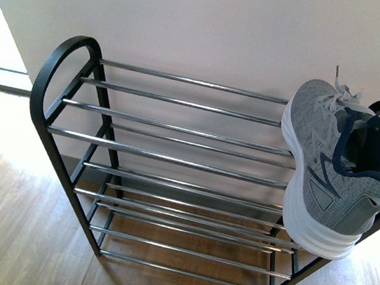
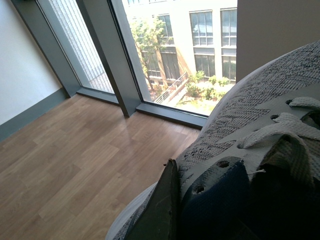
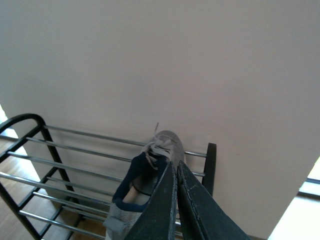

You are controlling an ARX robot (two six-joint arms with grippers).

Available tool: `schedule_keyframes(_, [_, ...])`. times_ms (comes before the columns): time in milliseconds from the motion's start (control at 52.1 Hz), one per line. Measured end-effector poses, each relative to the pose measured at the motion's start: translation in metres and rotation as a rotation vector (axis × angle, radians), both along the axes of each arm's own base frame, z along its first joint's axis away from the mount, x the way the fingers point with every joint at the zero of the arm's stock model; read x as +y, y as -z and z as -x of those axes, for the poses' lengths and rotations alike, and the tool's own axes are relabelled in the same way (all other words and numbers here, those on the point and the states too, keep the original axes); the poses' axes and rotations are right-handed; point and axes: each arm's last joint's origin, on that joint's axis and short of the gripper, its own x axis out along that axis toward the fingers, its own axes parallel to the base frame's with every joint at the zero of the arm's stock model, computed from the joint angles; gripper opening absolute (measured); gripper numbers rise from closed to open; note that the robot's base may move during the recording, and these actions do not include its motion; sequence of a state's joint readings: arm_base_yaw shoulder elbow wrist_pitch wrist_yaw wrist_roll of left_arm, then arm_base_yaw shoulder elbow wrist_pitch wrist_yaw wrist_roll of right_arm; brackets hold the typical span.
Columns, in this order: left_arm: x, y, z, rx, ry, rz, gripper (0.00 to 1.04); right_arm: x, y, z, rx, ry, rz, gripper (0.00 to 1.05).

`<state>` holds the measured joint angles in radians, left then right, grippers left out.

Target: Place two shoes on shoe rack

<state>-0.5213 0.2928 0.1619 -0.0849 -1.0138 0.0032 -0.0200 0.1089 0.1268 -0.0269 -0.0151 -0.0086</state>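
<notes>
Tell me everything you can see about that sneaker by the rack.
The sneaker is grey knit with a white ribbed sole, navy lining, white laces and a dark side mark. It sits tipped at the right end of the shoe rack's top tier, sole facing left, toe toward the wall. The right gripper is not touching it.

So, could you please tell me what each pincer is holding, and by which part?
Right pincer: nothing. Left pincer: the other sneaker, seemingly beside the eyelets.
</notes>
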Motion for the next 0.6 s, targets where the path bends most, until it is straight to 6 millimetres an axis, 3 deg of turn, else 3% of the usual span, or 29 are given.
schedule_keyframes(595, [0.000, 0.000, 0.000, 0.000, 0.001, 0.000, 0.02, 0.001, 0.025, 0.001, -0.014, -0.002, -0.001, 0.02])
